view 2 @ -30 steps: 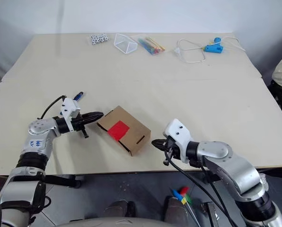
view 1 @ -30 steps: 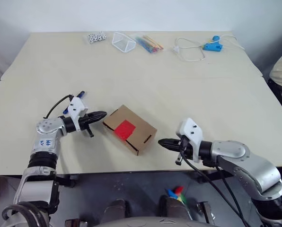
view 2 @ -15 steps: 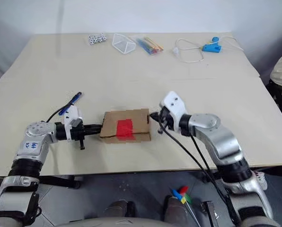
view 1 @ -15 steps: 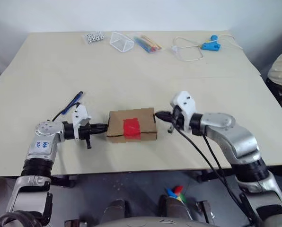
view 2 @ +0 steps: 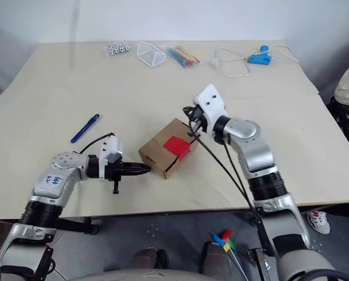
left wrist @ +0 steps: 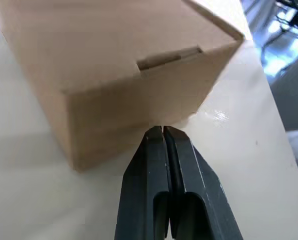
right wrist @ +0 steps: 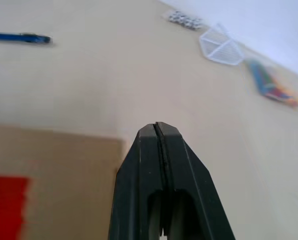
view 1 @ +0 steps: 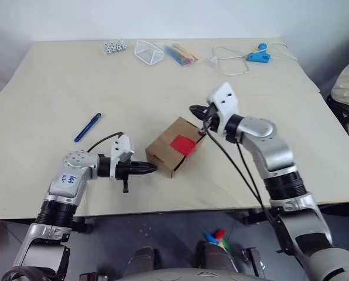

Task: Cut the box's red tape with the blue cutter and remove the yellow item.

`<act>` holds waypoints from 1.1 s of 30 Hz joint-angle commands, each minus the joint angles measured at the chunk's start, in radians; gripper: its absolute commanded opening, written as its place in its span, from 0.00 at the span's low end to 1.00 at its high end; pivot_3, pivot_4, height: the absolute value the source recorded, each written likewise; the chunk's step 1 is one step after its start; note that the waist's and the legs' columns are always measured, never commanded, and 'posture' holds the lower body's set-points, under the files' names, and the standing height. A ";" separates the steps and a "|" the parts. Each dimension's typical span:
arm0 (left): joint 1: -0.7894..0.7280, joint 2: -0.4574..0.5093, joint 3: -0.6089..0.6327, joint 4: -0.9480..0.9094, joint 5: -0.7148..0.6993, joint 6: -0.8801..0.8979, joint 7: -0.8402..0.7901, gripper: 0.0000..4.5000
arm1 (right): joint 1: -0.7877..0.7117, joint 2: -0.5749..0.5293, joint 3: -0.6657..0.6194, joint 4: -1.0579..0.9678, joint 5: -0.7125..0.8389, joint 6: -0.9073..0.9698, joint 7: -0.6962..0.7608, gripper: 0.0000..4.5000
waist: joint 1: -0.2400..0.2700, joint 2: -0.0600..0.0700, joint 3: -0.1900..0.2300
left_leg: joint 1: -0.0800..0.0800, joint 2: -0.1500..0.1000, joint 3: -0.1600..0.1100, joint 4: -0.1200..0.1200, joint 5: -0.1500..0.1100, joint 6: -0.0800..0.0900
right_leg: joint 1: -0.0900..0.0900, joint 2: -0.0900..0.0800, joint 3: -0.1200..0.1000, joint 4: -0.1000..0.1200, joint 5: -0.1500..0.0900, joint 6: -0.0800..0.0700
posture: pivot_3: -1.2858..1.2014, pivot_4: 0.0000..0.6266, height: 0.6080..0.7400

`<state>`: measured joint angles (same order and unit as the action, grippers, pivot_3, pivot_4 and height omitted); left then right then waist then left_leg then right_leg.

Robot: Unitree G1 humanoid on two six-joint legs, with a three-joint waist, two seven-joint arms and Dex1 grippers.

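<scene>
Your left gripper (view 1: 153,168) sits pinched together at the box's (view 1: 171,149) seven o'clock; your right gripper (view 1: 193,109), also closed, hovers at its one o'clock. Right wrist view catches the blue cutter (right wrist: 20,37).

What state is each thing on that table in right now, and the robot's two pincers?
box: closed, resting on the table.
red tape: uncut, across the box's top.
blue cutter: lying on the table, apart from both grippers.
left gripper: shut, holding nothing, tips at the box's near end.
right gripper: shut, holding nothing, above the box's far corner.
</scene>
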<state>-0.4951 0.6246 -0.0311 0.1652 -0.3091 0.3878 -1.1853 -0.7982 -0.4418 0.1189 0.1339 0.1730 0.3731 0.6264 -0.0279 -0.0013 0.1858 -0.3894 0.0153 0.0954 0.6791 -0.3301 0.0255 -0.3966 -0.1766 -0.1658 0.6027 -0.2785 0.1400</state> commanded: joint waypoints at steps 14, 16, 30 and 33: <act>-0.185 -0.003 0.096 0.356 0.037 -0.228 0.089 0.01 | 0.266 -0.244 -0.047 -0.597 0.159 0.515 0.101 0.00 | 0.031 0.000 0.000 | -0.001 -0.001 0.001 0.004 0.000 0.000 | 0.000 0.000 0.003 0.001 0.000 0.000 | 0.52 0.24 1.00; -0.231 -0.064 0.080 0.431 0.051 -0.280 0.097 0.01 | 0.296 -0.217 -0.006 -0.612 0.150 0.532 0.074 0.00 | 0.032 -0.001 0.000 | -0.001 -0.001 0.002 0.004 0.000 0.000 | 0.000 0.000 0.003 0.002 0.000 0.000 | 0.52 0.24 1.00; -0.213 -0.148 -0.014 0.318 0.030 -0.165 -0.040 0.01 | 0.121 -0.027 0.102 -0.373 0.042 0.418 -0.011 0.00 | 0.003 -0.001 -0.001 | -0.001 0.000 0.005 0.003 0.000 0.000 | -0.001 0.000 0.003 0.003 0.000 0.000 | 0.52 0.24 1.00; -0.188 -0.152 -0.030 0.243 0.025 -0.107 -0.051 0.01 | 0.099 -0.023 0.110 -0.324 0.022 0.375 0.005 0.00 | 0.003 -0.001 -0.001 | -0.001 0.000 0.004 0.003 0.000 0.000 | -0.001 0.000 0.003 0.004 0.000 0.000 | 0.52 0.24 1.00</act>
<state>-0.6846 0.4821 -0.0450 0.4818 -0.2524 0.2550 -1.2194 -0.6817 -0.4773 0.2154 -0.1854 0.1950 0.7914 0.6078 -0.0251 -0.0027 0.1850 -0.3900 0.0150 0.0999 0.6824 -0.3300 0.0255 -0.3980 -0.1762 -0.1626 0.6061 -0.2784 0.1399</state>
